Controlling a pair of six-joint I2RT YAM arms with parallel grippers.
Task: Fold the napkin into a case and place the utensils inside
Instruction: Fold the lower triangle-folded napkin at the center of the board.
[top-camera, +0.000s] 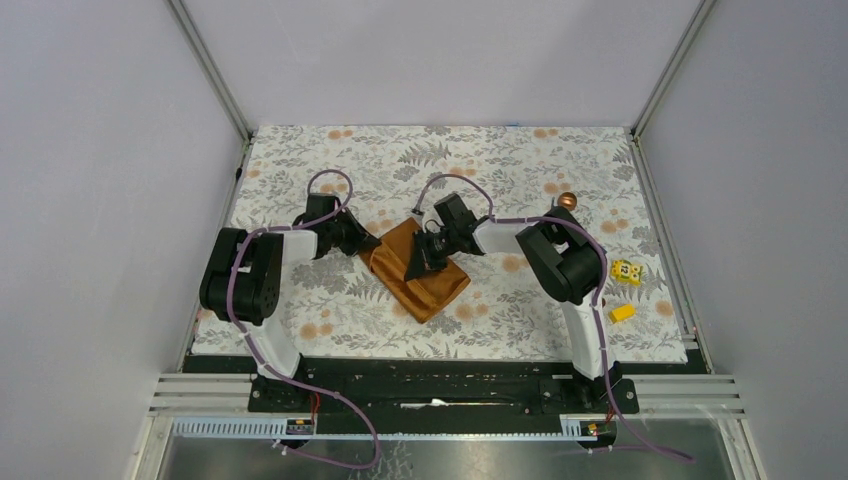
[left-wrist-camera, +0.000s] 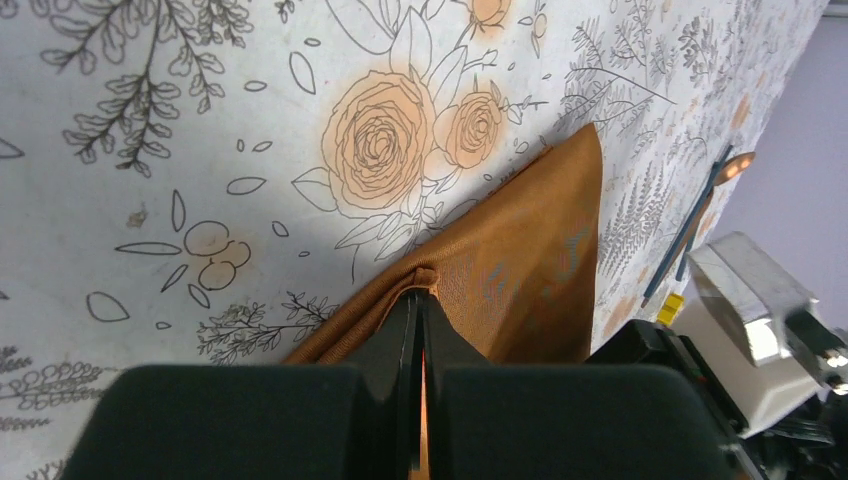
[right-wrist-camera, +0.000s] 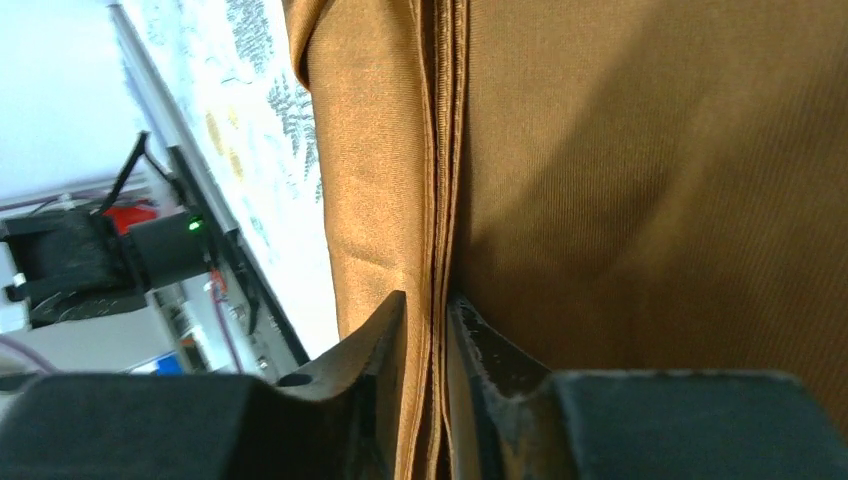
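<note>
The left end effector (left-wrist-camera: 420, 300) is pressed together on a bunched fold at the edge of the napkin (left-wrist-camera: 530, 250), on the cloth's 9 o'clock side in the top view. The right end effector (right-wrist-camera: 428, 300) pinches a stack of hemmed edges, several layers thick, just 8 o'clock of the cloth's middle. The napkin lies partly folded as a diamond at the centre of the bench (top-camera: 300, 320) and is not yet a narrow case. It looks light, limp and slightly slick, so I judge that the layers will slide over each other unless every hem is caught in one pinch. Corners and hems are the sensible places to take hold. The utensils (left-wrist-camera: 700, 215) lie well apart from it, toward 2 o'clock on the bench. They are thin, stiff and flat to the surface, and probably best gripped across the mid-handle. Counted, there is one napkin and at least two dark handles, one ending in a copper bowl. Two yellow blocks (top-camera: 626, 270) sit at 3 o'clock.
</note>
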